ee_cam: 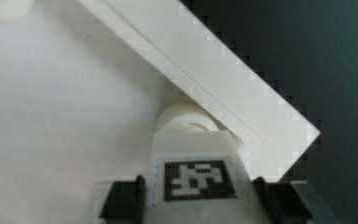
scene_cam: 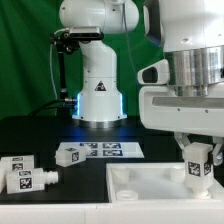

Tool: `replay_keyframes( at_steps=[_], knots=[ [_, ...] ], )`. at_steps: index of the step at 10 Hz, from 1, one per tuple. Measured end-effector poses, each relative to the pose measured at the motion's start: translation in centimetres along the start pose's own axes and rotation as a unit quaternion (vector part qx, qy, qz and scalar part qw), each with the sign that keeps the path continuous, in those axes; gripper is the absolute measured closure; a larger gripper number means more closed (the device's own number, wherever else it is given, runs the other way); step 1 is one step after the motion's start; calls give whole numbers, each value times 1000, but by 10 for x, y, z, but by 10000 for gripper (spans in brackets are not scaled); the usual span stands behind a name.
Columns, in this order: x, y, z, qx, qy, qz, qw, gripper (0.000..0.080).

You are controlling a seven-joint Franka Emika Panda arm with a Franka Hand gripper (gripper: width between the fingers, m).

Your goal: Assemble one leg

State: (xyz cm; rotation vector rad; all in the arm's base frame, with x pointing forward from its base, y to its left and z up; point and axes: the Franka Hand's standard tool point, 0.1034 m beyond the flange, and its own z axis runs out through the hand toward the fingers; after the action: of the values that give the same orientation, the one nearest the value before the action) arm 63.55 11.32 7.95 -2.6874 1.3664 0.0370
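Observation:
My gripper [scene_cam: 198,168] is shut on a white leg [scene_cam: 198,160] with a black-and-white tag on its face. It holds the leg upright over the near right corner of the large white slab [scene_cam: 140,190]. In the wrist view the leg [ee_cam: 197,170] sits between my two dark fingers [ee_cam: 130,196], and its far end is at a round socket [ee_cam: 194,122] beside the slab's raised rim [ee_cam: 211,70]. I cannot tell whether the leg's end is inside the socket.
Three more tagged white legs lie on the black table at the exterior view's left: two near the front [scene_cam: 14,165] [scene_cam: 32,180] and one [scene_cam: 72,154] by the marker board [scene_cam: 108,150]. The arm's white base [scene_cam: 100,90] stands behind it.

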Motion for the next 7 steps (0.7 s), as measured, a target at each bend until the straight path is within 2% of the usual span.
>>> replay_keyframes(
  at_steps=[3, 5, 6, 7],
  knots=[
    [0, 0, 0, 2, -2, 87, 996, 514],
    [2, -1, 1, 17, -12, 252, 968, 514],
    [0, -2, 1, 20, -10, 282, 959, 514],
    [0, -2, 1, 20, -10, 267, 963, 514]
  ],
)
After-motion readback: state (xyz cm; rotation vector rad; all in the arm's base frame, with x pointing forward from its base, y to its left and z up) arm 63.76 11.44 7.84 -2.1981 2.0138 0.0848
